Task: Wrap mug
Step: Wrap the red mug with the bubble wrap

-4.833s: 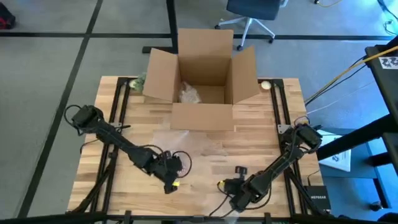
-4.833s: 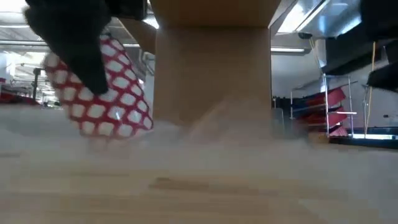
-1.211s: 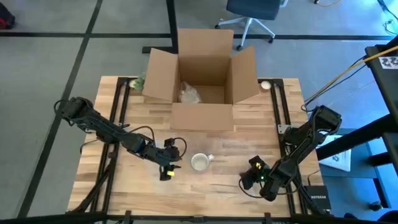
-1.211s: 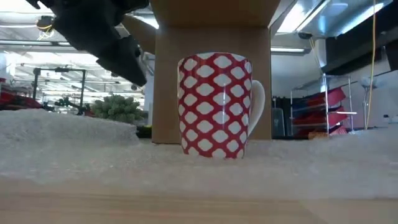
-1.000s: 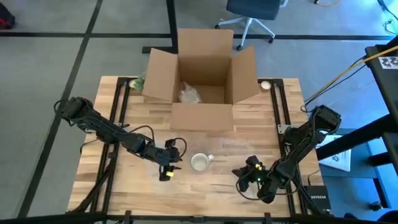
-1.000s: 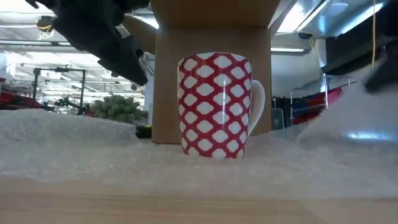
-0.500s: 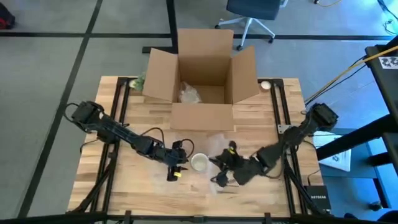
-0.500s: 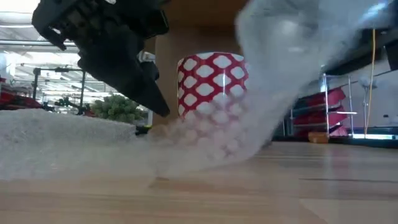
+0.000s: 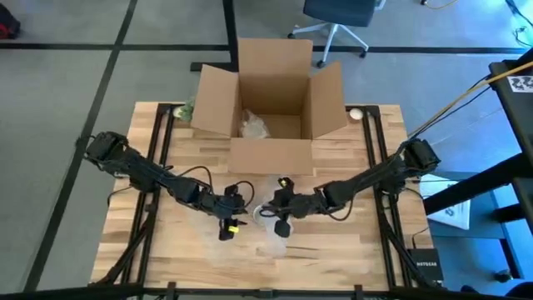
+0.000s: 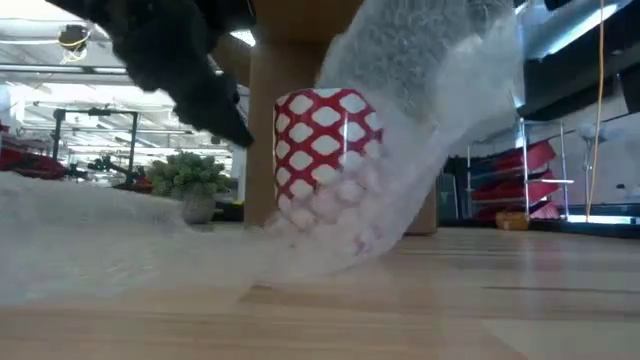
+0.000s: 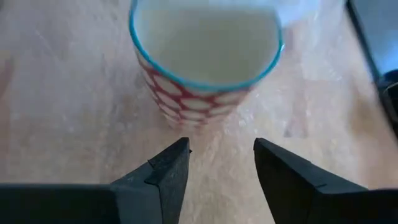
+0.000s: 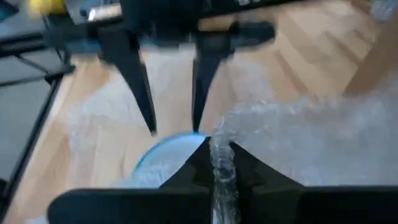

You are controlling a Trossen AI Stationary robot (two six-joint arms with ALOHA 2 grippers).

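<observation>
At counter centre, upright on bubble wrap point(image 10: 90, 240): red-and-white mug point(image 10: 322, 160).
Hard, glossy, probably breakable, the mug looks best steadied by its body; the limp, light wrap suits an edge grip. Right claw point(image 12: 221, 163) pinches the sheet over the rim; left claw point(image 11: 216, 167), spread, sits just beside the mug.

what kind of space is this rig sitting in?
Looks like a lab or workshop bay, not a home. A wooden table stands on a smooth grey floor, an office chair is parked behind it, and the low view shows ceiling strip lights and a red rack in an open room.
</observation>
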